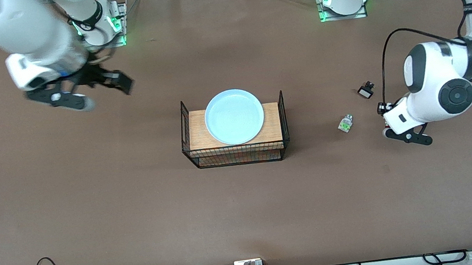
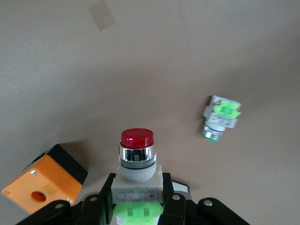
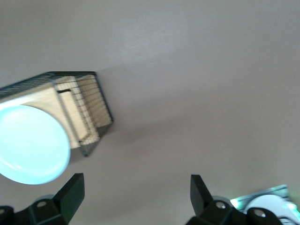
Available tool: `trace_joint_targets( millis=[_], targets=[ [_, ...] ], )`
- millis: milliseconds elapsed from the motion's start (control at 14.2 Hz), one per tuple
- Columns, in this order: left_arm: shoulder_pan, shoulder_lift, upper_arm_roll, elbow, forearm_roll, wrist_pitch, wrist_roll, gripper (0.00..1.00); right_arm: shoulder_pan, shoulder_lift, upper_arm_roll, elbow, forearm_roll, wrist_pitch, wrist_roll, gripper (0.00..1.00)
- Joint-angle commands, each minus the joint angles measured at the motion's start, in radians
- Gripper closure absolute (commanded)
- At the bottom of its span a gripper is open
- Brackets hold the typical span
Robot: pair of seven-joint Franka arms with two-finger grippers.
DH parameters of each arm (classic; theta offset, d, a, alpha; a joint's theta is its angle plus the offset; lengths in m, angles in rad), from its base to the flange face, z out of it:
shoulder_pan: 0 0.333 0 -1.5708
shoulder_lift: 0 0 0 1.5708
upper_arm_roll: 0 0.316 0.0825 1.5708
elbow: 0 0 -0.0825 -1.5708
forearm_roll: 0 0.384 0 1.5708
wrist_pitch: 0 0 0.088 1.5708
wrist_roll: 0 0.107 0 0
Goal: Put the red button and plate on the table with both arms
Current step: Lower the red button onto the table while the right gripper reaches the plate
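the red button [image 2: 137, 161], red cap over a whitish body and green block, sits clamped in the left tool [image 2: 137, 206] above the worktop [image 1: 136, 211]. the pale blue plate [image 1: 234, 116] lies on the wire rack [image 1: 236, 151]. the right tool [image 3: 136, 192] hangs open at the rack's ten o'clock.

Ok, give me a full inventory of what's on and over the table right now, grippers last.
round pale blue glossy plate: one, on the wooden top of the rack
black wire rack with wooden top: one, mid-table
red button, whitish body, green block, red cap: one, held in the left gripper
whitish-green part without red cap: one, on the table, toward the left arm's end
orange box with a hole: one, black-backed, on the table beside the held button
brown matte table: one
left gripper: shut on the red button, above the table
right gripper: open, empty, over bare table near the right arm's end
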Motion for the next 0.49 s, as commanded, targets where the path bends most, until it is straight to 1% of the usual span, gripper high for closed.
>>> trace_joint_targets(
  millis=[0, 141, 282, 424],
  targets=[
    [0.016, 0.054, 0.006, -0.035, 0.018, 0.071, 0.026, 0.76, 0.061, 0.072, -0.015, 0.044, 0.055, 0.069, 0.154, 0.0],
    [0.029, 0.12, 0.006, -0.036, 0.02, 0.163, 0.03, 0.76, 0.107, 0.115, -0.015, 0.044, 0.069, 0.135, 0.305, 0.0],
    [0.036, 0.158, 0.006, -0.036, 0.02, 0.229, 0.047, 0.75, 0.146, 0.154, -0.015, 0.044, 0.069, 0.19, 0.425, 0.0],
    [0.036, 0.174, 0.006, -0.038, 0.02, 0.25, 0.047, 0.73, 0.175, 0.187, -0.015, 0.045, 0.069, 0.224, 0.515, 0.0]
  ],
)
